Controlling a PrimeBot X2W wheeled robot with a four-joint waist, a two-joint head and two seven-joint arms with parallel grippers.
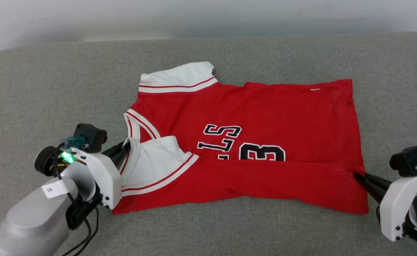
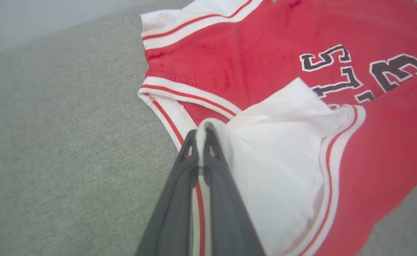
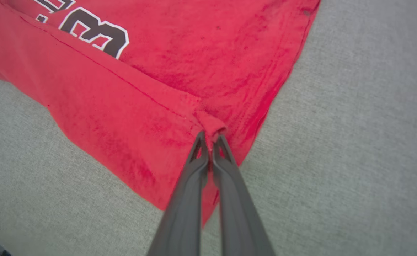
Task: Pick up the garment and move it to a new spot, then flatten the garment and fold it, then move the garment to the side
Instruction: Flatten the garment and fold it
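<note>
The shirt [image 1: 251, 117] lies spread on the grey cushion [image 1: 52, 89] at the centre of my head view, with its collar [image 1: 137, 122] toward 9 o'clock and its hem [image 1: 356, 117] toward 3 o'clock. Its 6 o'clock side is turned up over the front as a long red flap [image 1: 247, 177]. The flap's edge runs from 9 to 3 o'clock and covers the lower part of the lettering [image 1: 219, 137] and of the number [image 1: 261, 152]. The far sleeve [image 1: 178, 78] lies flat at 11 o'clock. The near sleeve [image 1: 151, 160] rests on the flap at 8 o'clock, its striped trim toward 3 o'clock.

My left gripper [image 1: 126, 145] comes in from 8 o'clock, its tips at the shirt where collar and near sleeve meet. In my left wrist view my left fingers [image 2: 174, 199] are pressed together on a ridge of white cloth that rises between their tips, and a red stripe runs down between them.

My right gripper [image 1: 356, 175] comes in from 4 o'clock, at the hem end of the flap's edge. In my right wrist view my right fingers [image 3: 187, 199] pinch a small bunch of red cloth, puckered at their tips. From there the flap stretches toward 10 o'clock and the hem runs toward 1 o'clock.

A pale wall [image 1: 194, 14] stands at 12 o'clock behind the cushion.
</note>
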